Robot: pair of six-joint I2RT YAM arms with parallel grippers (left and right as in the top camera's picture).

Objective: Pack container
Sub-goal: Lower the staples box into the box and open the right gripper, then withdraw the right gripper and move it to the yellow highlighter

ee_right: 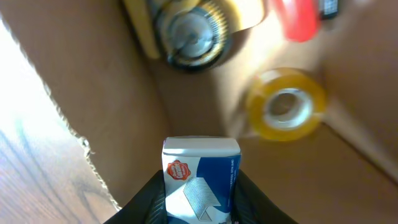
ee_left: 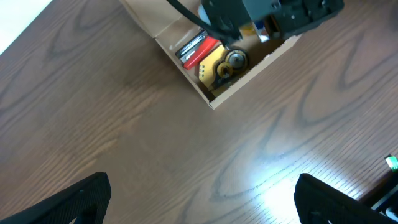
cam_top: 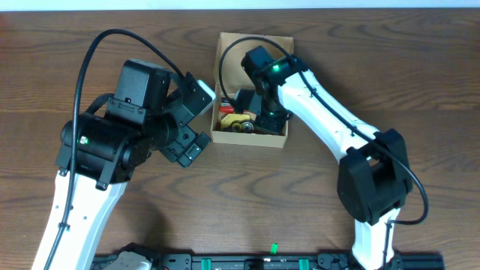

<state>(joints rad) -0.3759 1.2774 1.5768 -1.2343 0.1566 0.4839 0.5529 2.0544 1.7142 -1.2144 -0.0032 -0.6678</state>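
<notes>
While the container point(cam_top: 251, 140) sits near the table's point(cam_top: 112, 45) far edge, bare wood lies open before it. The left gripper point(ee_left: 202, 199) hangs spread wide above that wood. The right gripper point(ee_right: 200, 202), down inside the container beside a cardboard wall, pinches a small blue-and-white box point(ee_right: 201, 168). A red item point(ee_right: 298, 18) is cut off and blurred.

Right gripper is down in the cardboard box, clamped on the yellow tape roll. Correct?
Not the tape roll. The right gripper is in the container, but it grips a small blue-and-white pack; the yellow tape roll lies apart from it, further inside the container. The right wrist view shows this.
</notes>
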